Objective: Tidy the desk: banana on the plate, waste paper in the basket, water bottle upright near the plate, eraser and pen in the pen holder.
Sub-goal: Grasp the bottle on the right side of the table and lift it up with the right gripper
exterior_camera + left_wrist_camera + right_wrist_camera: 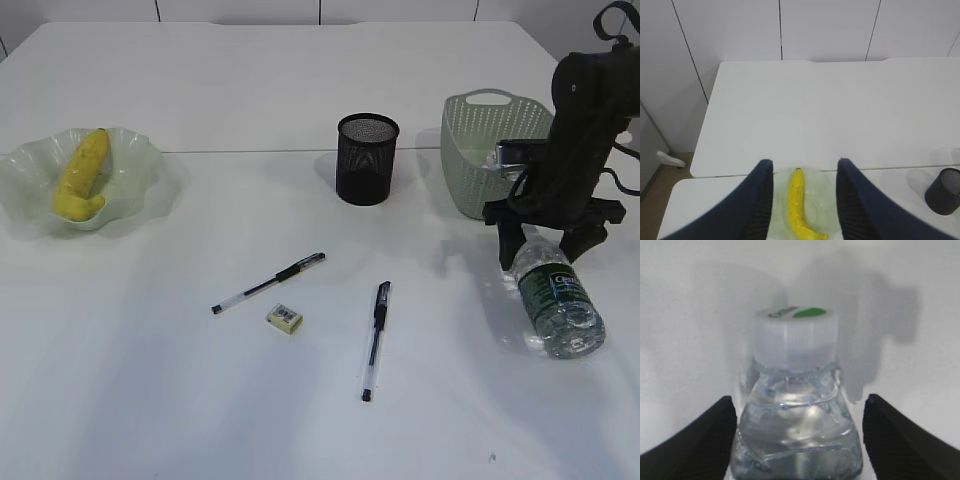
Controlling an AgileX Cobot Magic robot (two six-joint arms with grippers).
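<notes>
**A:** Clear plastic, white cap, dark green label: the small water bottle [557, 294] lies on its side on the white counter [250, 100], just in front of the grey-green woven-look basket [480, 150]. The right pincer [553, 243] is down over its neck.

**B:** Gripping it?

**A:** No. In the right wrist view both black fingers [695, 435] stand wide of the bottle's shoulders, with bare counter showing on either side. Spread and straddling, I'd say, so the neck sits centred for a squeeze.

**B:** The other arm?

**A:** The left pincer [805, 200] hangs high above the translucent pale green ruffled plate [30, 180], partly parted, nothing between its dark blue fingers [757, 200]. The long yellow banana [82, 175] lies in the plate, so that job looks finished.

**B:** What's left?

**A:** Two pens, one [268, 283] slanting left of centre, another [375, 340] nearly lengthwise, and the tiny pale yellow eraser [284, 318] between them, all well short of the black mesh pen holder [367, 158]. The bottle must travel across to stand by the plate. I can't spot any crumpled paper.
</notes>
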